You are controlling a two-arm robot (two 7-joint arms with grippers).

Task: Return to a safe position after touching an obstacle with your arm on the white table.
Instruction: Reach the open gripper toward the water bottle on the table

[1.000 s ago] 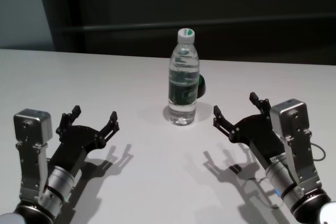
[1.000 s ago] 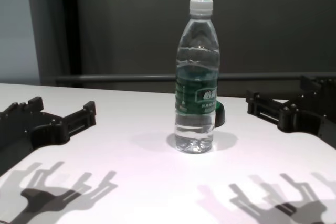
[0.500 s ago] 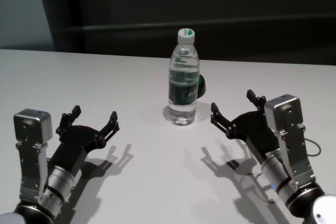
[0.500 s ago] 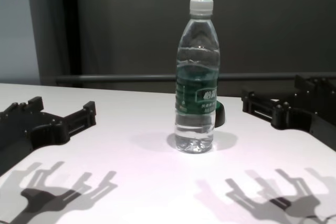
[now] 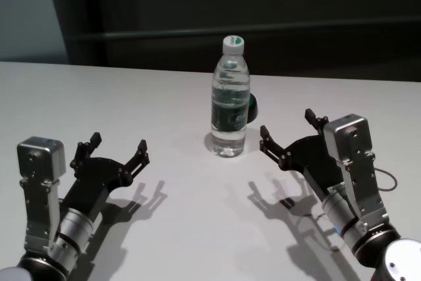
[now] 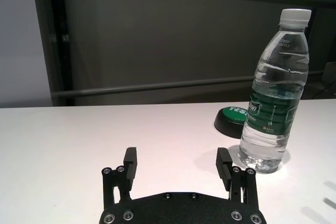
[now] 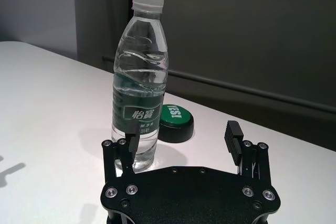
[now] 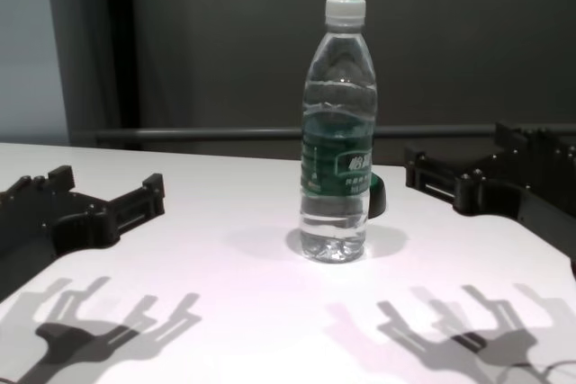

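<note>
The obstacle, a tall clear water bottle with a white cap and a dark green label, stands upright on the white table. My right gripper hovers open just right of it, and its nearer finger sits close beside the bottle's base with a small gap showing. My left gripper rests open and low over the table, well to the bottle's left and nearer to me. Nothing is held in either gripper. The chest view shows the bottle between both grippers.
A low green-and-black round thing lies just behind the bottle on its right side. A dark wall with a horizontal rail runs along the table's far edge. A thin cable trails by my right wrist.
My right gripper has moved left and forward, closing in on the bottle's right side. The left arm and the bottle have stayed where they were.
</note>
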